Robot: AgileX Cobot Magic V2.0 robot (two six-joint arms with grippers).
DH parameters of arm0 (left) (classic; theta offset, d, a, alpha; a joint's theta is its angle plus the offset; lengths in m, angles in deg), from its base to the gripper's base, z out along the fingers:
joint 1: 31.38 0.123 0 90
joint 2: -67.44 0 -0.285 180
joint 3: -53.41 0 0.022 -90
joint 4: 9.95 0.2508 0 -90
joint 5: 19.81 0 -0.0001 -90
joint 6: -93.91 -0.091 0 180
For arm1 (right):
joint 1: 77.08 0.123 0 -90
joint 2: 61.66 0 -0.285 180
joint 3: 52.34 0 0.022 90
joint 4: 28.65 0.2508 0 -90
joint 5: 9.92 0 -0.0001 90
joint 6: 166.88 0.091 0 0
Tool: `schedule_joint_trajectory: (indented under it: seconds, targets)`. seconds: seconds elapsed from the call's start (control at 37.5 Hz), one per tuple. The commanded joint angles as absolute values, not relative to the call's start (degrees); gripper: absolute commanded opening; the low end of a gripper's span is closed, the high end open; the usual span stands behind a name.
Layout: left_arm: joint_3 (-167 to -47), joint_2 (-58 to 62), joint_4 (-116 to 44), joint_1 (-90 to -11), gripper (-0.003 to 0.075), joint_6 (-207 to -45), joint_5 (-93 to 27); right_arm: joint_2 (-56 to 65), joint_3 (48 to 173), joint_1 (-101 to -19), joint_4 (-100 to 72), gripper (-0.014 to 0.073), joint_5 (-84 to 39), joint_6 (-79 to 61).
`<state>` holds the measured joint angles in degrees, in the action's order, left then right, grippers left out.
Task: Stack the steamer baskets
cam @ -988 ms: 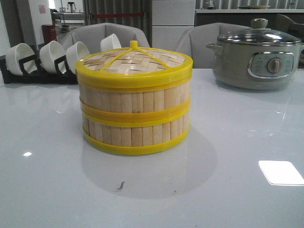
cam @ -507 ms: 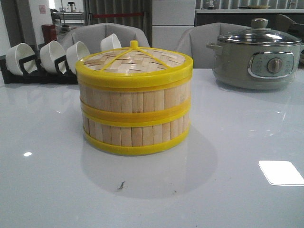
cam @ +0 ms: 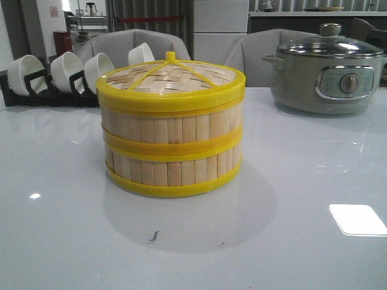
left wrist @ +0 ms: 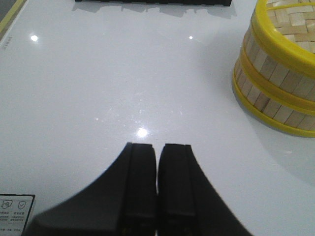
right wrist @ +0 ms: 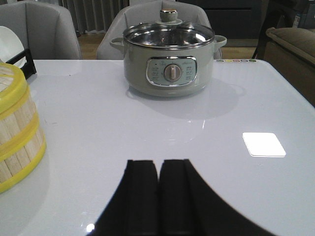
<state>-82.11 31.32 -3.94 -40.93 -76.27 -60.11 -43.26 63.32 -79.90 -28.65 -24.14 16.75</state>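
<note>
Far left, behind the left gripper (left wrist: 157, 147), a black rack (cam: 36, 95) holds white bowls (cam: 66, 71) tipped on their sides; the wrist view cuts the rack down to a dark strip at the frame edge. The left gripper's fingers are pressed together with only a thin seam between them, holding nothing, and they hang over bare white table (cam: 60, 241). A label at the corner of that view is too small to read.

Ahead and to the inner side of that gripper stand the steamer baskets (cam: 172, 148), one seated squarely on the other, yellow rims meeting in a band at mid-height. The woven lid (cam: 172, 78) with its knob closes the top, so the inside is hidden. Each wrist view crops the stack to a partial arc.

The right gripper (right wrist: 158, 164) is likewise closed on nothing, well apart from the stack. Beyond it sits the grey-green electric pot (right wrist: 170, 66) under a glass lid; its dial markings are probably temperature settings, but they blur. Grey chairs (cam: 130, 42) stand behind the table.
</note>
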Motion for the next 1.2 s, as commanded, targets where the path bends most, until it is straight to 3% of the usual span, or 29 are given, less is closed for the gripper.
schedule_joint_trajectory:
  seconds: [0.0,0.8,1.04,1.17]
  targets:
    - [-83.76,31.17,-3.91,-40.81,0.0087,-75.79,-55.55,-42.61,65.04,-80.14,-28.65,0.0049,-19.41,16.08]
    - [-83.48,32.8,-2.07,-40.81,0.0086,-76.81,-55.03,-42.61,65.04,-80.14,-28.65,0.0049,-19.41,16.08]
    - [-72.8,46.52,3.41,-40.5,0.0087,-76.75,-30.22,-42.61,65.04,-80.14,-28.65,0.0049,-19.41,16.08]
    - [-62.8,53.08,-0.21,-38.57,0.0087,-74.05,-25.41,-42.61,65.04,-80.14,-28.65,0.0049,-19.41,16.08]
